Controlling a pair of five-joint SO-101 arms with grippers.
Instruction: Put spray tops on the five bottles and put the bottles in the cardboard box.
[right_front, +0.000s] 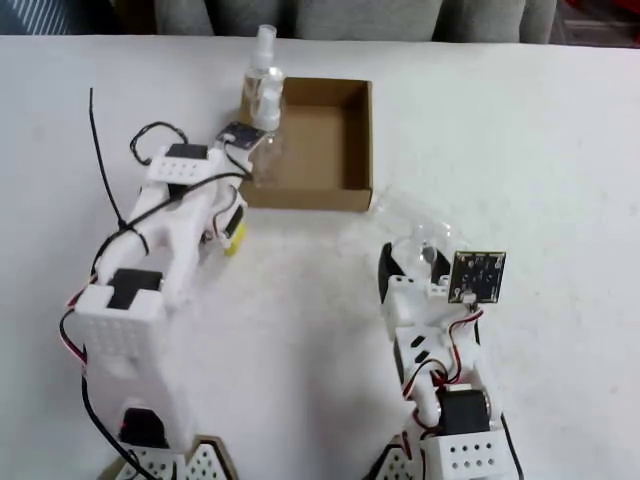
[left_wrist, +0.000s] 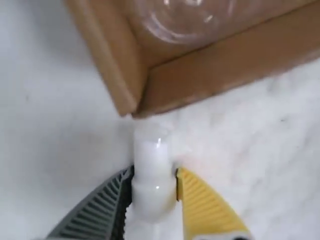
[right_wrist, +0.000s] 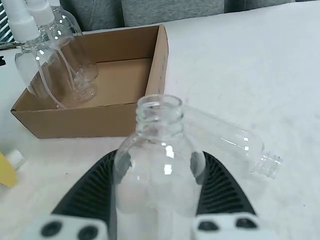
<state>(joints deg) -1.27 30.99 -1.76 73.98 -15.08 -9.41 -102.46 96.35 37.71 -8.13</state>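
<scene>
Looking down, the cardboard box (right_front: 356, 140) sits upper centre, with three capped bottles (right_front: 265, 95) standing along its left side. Left wrist: the left gripper (left_wrist: 154, 172) clamps a white spray top (left_wrist: 149, 160) just beside the box corner. Right wrist: the right gripper (right_wrist: 159, 161) grips an upright open bottle (right_wrist: 157, 145); a second open bottle (right_wrist: 227, 137) lies beside it.

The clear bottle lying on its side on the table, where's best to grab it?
Probably the lying bottle across its straight mid-body, coming down from above with jaws astride it: it lies flat, and its open neck should stay free for capping.
</scene>
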